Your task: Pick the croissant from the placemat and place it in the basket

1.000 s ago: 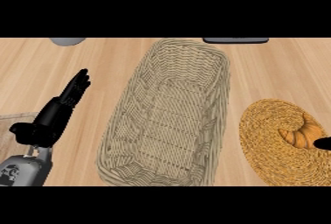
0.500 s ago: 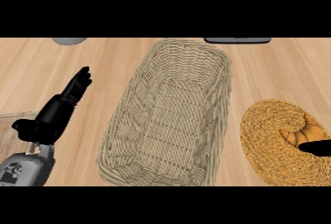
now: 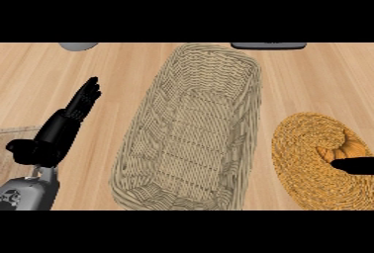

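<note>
The black left hand (image 3: 62, 129) rests open beside the long woven basket (image 3: 241, 94); the right hand (image 3: 355, 165) lies over the round orange woven placemat (image 3: 306, 148), finger state indeterminable.

No words, labels, brands or numbers can be read anywhere here — not on the basket (image 3: 194, 128), the placemat (image 3: 318, 158) or the table (image 3: 124, 69). The left forearm (image 3: 25, 193) carries a small dark mark — too indistinct to read.

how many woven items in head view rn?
2. The long pale basket lies in the middle of the counter; the round golden placemat sits at its right, cut by the frame edge. Anything beyond the frame is unseen.
</note>
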Available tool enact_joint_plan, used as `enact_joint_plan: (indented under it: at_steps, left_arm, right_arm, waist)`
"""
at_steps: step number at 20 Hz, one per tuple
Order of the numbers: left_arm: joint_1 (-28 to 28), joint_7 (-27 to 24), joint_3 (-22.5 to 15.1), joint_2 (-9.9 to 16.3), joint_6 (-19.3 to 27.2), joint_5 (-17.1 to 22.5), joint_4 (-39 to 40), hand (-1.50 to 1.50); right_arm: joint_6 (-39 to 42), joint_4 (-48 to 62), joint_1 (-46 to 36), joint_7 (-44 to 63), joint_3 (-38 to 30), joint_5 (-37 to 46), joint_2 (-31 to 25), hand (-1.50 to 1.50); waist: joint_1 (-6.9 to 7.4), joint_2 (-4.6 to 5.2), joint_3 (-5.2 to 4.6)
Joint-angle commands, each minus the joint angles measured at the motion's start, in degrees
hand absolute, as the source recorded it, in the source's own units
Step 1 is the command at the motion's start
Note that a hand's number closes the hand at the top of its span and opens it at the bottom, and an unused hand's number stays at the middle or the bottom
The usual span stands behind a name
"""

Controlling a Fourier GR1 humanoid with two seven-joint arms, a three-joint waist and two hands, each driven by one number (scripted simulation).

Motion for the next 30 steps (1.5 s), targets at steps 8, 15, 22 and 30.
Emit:
enact_joint_plan:
  at_steps: [8,15,22,30]
  left_arm:
    - [-0.7,1.5,3.5,-3.1,-4.0,-3.0,-0.1,0.00]
    - [-0.8,-2.5,4.8,-4.9,-4.6,-4.9,4.2,0.00]
    - [2.6,-1.1,5.9,-5.3,-6.7,-5.9,-1.3,0.00]
    - [1.7,-1.5,6.4,-7.1,-6.4,-7.6,0.0,0.00]
  right_arm:
    - [2.2,2.8,-2.9,-0.7,-2.4,3.6,3.6,-1.50]
    - [4.4,3.3,-1.4,-0.5,-1.8,5.6,4.5,-1.50]
    - [0.3,12.8,-4.0,-5.3,-3.3,7.1,6.4,-1.50]
    - [3.9,20.1,-10.0,-4.6,-6.4,6.5,3.5,-1.50]
  waist:
    - [0.01,0.00,-0.01]
    - [-0.18,0.01,-0.02]
    - [0.04,0.00,-0.01]
    - [0.17,0.04,-0.01]
